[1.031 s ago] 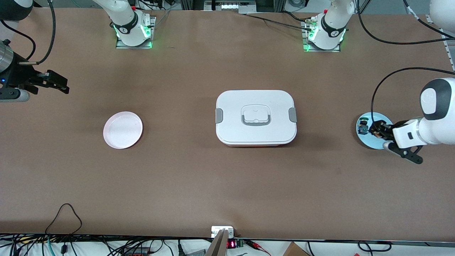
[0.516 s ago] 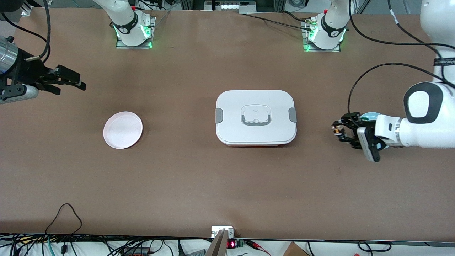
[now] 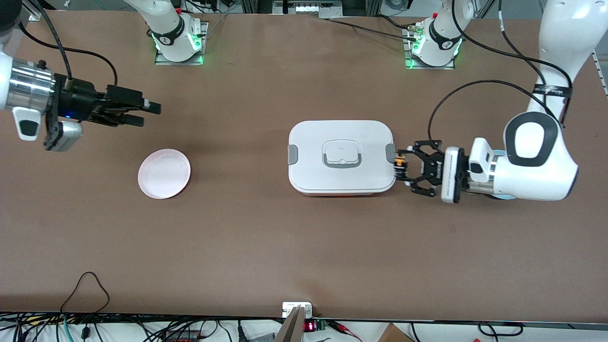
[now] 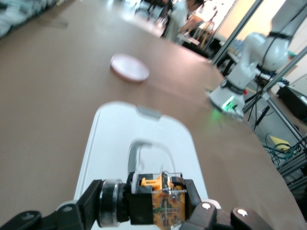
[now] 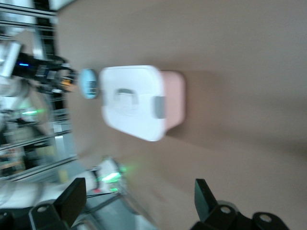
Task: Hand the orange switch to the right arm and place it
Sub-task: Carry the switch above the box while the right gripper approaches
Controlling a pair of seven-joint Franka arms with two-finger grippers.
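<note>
Brown table (image 3: 266, 247) top, mostly bare in the part closest to the front camera. Going back from there, you hit a row of things across the middle: a small pink dish (image 3: 164, 173) toward the right arm's end, a white lidded box (image 3: 341, 157) with grey side latches and a handle in the centre, and a pale blue dish (image 3: 498, 154) mostly hidden under the left arm at its own end of the table.

So the left tool (image 3: 403, 167) is up in the air right at the edge of the white box, on the side facing the left arm's end. It's clamped down on the orange switch (image 3: 399, 165), which sits pinched between the fingertips. The left wrist view makes it pretty clear: black body and orange parts of the switch (image 4: 156, 199) gripped crosswise, round cap sticking out to one side, white box lid directly below.

Right tool (image 3: 137, 108) hangs over bare table, a bit farther back than the pink dish, pointing toward the middle. Its fingers are spread wide with nothing between them, and it's well apart from the switch.

Farthest back are the two arm bases with green lights.
</note>
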